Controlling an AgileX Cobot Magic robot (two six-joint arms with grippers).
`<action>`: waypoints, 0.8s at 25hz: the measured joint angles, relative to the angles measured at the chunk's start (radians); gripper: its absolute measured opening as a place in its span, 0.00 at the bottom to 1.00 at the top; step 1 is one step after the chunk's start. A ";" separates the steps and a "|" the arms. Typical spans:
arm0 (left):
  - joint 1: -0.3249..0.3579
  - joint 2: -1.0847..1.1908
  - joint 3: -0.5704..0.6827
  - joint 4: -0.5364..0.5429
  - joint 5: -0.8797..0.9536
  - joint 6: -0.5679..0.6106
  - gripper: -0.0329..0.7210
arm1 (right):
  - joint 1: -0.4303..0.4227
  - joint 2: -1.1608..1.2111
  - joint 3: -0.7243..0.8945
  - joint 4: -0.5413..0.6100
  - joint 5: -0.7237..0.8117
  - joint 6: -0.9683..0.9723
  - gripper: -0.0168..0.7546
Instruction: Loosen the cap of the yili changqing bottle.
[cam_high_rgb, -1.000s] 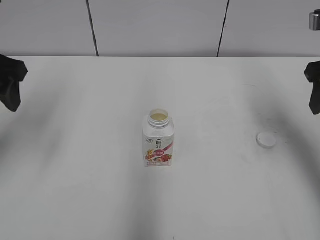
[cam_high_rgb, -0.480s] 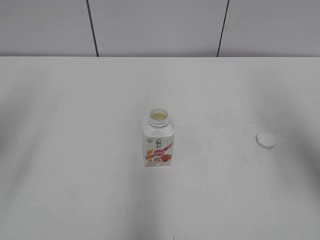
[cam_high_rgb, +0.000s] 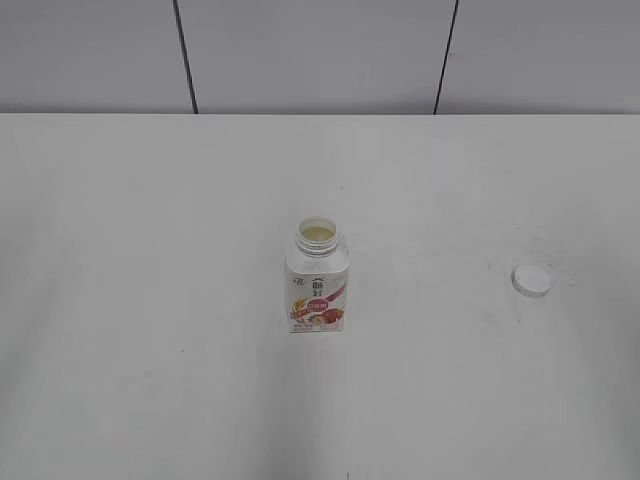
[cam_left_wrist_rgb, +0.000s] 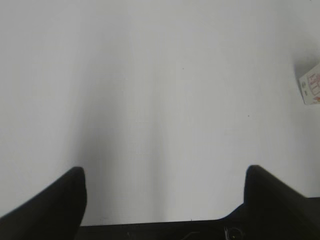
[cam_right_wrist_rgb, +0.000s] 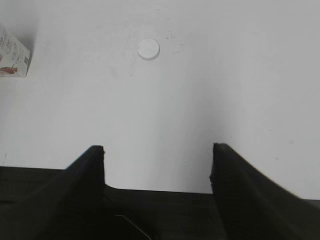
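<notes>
Bottle open mid-desk, cap off to the right; both grippers empty.

Yili changqing bottle (cam_high_rgb: 317, 278) stands upright near the middle of the desk (cam_high_rgb: 150, 380), neck uncapped w/ pale cream liquid close to the rim. Cap (cam_high_rgb: 531, 281) lies flat, well apart, toward the desk's right edge. Left gripper (cam_left_wrist_rgb: 165, 172) & right gripper (cam_right_wrist_rgb: 157, 150): jaws spread wide, holding nothing, over bare desk. Wrist views cut the bottle off at the frame edge; label text too small to read.
</notes>
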 joint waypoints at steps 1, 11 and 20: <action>0.000 -0.046 0.016 0.000 0.001 0.023 0.82 | 0.000 -0.044 0.017 0.000 0.000 -0.001 0.70; 0.000 -0.385 0.165 -0.038 0.000 0.058 0.81 | 0.000 -0.368 0.224 -0.002 -0.013 -0.040 0.70; 0.003 -0.492 0.234 -0.038 -0.060 0.058 0.81 | 0.000 -0.553 0.299 -0.011 -0.064 -0.080 0.70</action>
